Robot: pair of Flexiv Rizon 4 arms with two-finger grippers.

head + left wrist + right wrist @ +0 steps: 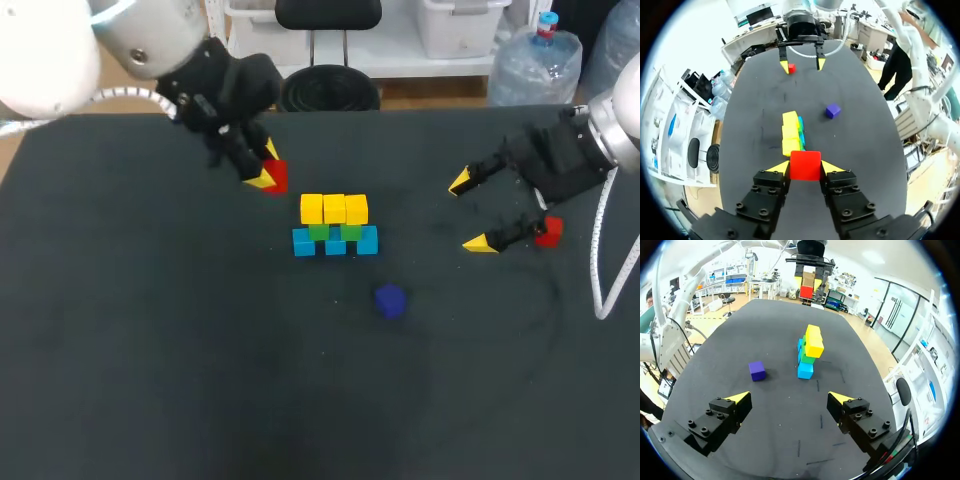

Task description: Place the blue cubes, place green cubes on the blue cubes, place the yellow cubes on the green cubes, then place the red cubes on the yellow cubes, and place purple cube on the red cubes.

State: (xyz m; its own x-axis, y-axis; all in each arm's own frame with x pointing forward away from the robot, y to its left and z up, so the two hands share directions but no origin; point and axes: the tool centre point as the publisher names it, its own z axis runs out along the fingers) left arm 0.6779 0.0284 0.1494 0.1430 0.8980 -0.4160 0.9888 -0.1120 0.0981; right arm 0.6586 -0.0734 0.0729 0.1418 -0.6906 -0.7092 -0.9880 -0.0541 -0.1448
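L gripper [805,168] clamped on red cube [805,163], 10 o'clock of stack [335,226] (blue, green, yellow). R gripper [470,212] fingers apart, 3 o'clock; second red cube [548,231] beside it. Purple cube [390,300] at 5 o'clock.

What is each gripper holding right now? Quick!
Left gripper: shut on a red cube.
Right gripper: open, holding nothing.
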